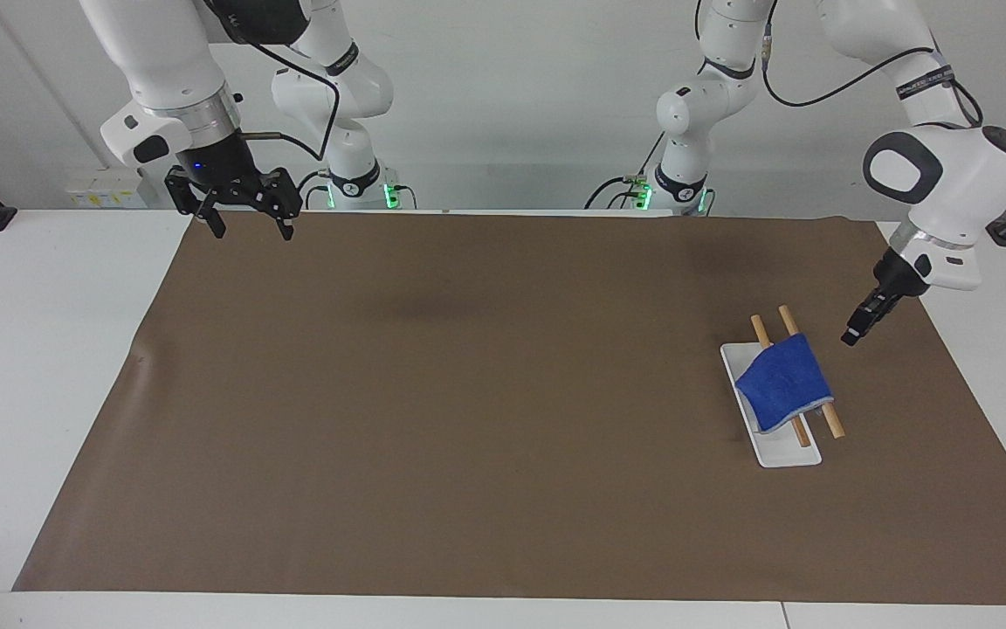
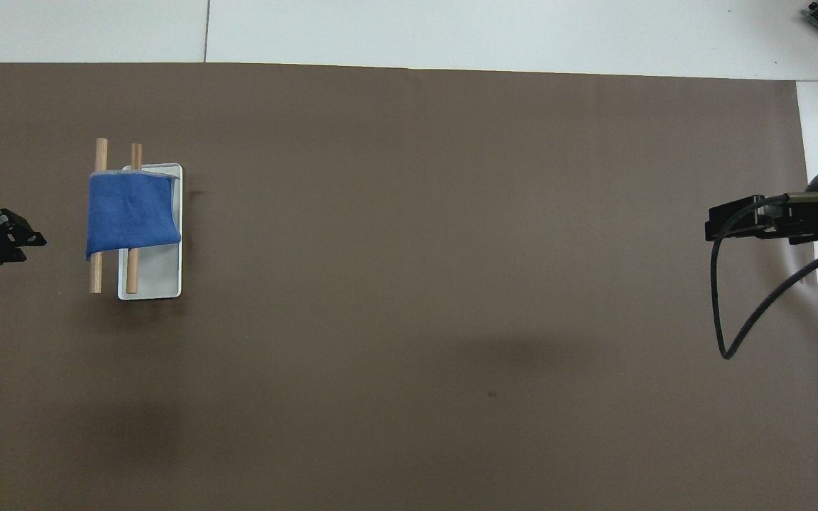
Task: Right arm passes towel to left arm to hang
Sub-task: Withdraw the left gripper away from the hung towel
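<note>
Facing view
- Towel (image 1: 783,382): blue, draped over two wooden rods (image 1: 824,413) of a small rack on a white tray (image 1: 781,454), toward the left arm's end of the table; hung already by the look of it, folded across both rods so its own weight keeps it there.
- Left gripper (image 1: 853,336): raised over the brown mat (image 1: 433,411), just beside the rack and apart from the towel, holding nothing; pointed steeply down and seen edge-on, so spread of the fingers cannot be told.
- Right gripper (image 1: 247,220): up over the mat's edge at the right arm's end, fingers spread, empty; waiting, well apart from the towel.

Overhead view
- Towel (image 2: 132,217): laid square across both rods (image 2: 99,273), one edge over the tray (image 2: 155,284); rods bare at either end, so the cloth sits centred and unlikely to slide off.
- Left gripper (image 2: 15,240): at the picture's edge, beside the rack with a plain strip of mat (image 2: 451,248) between; jaw spread unclear here too.
- Right gripper (image 2: 735,226): at the other end of the mat, cable looped below it.
</note>
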You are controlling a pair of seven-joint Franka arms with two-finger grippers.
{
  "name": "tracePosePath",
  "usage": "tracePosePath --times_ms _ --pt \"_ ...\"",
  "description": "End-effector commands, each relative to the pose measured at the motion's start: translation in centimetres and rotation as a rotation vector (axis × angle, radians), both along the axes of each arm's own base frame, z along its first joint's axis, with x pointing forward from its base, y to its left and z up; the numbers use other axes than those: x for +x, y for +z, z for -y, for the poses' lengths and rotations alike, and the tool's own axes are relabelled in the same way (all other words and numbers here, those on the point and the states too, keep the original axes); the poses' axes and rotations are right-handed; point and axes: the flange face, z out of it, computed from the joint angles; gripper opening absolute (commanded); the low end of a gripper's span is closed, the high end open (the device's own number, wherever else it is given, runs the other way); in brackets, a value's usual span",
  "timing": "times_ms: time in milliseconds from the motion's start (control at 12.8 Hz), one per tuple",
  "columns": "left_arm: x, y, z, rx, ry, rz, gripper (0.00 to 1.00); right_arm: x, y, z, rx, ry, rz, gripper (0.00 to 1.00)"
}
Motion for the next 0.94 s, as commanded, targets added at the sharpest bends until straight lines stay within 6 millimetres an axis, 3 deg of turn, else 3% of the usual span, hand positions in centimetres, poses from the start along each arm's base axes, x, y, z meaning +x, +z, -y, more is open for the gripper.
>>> tracePosePath --times_ms 0,390,857 --pt "3.0 2.5 0.8 0.007 -0.088 -0.067 0.41 -0.6 0.1 0.4 -0.005 0.013 0.004 1.0" --pt "5.4 7.2 6.5 0.103 -0.26 -0.169 0.41 -0.6 0.1 0.4 -0.005 0.013 0.004 1.0" --pt "4.9 10.0 14.1 0.11 -0.389 -0.222 0.41 -0.6 0.1 0.4 -0.005 0.013 0.004 1.0"
